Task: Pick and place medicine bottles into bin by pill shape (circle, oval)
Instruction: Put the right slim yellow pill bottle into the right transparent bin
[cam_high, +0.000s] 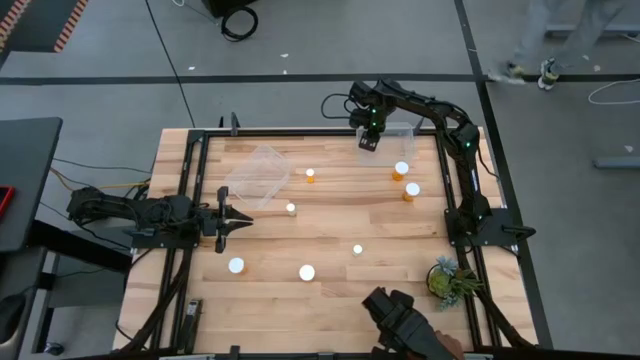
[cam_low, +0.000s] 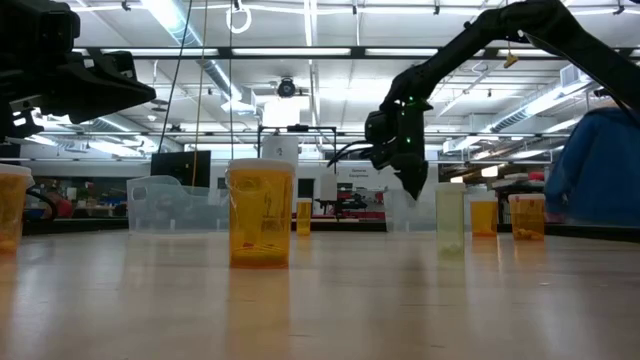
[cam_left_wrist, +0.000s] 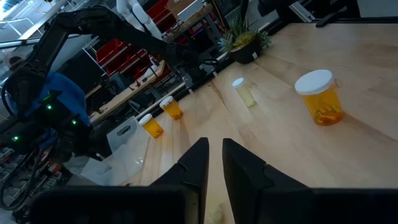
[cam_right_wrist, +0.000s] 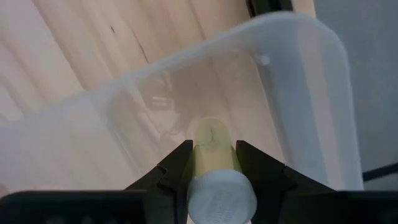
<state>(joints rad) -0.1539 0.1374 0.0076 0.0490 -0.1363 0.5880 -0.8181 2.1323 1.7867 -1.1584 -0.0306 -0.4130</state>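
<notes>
We are finding the right gripper (cam_right_wrist: 214, 163) holding one medicine bottle (cam_right_wrist: 214, 152) over the clear bin (cam_right_wrist: 292, 74) at the bench's (cam_high: 330, 225) far right corner, the fingers pinching its body just below the white cap (cam_right_wrist: 222, 198). We are judging this bottle to be light, rigid and smooth-walled, so liable to slip or tip; the body directly under the cap is looking like the soundest place to take hold. It is showing as a pale yellowish translucent cylinder; its contents are not discernible. The remaining bottles (cam_high: 307, 271) are standing upright on the bench, well apart from one another, orange-tinted with round white caps, two of them (cam_high: 411, 190) near the right-hand bin. A second clear bin (cam_high: 258, 172) is sitting tilted at the far left. The left gripper (cam_high: 237, 219) is waiting raised over the left side, its fingers nearly pressed together and holding nothing.
</notes>
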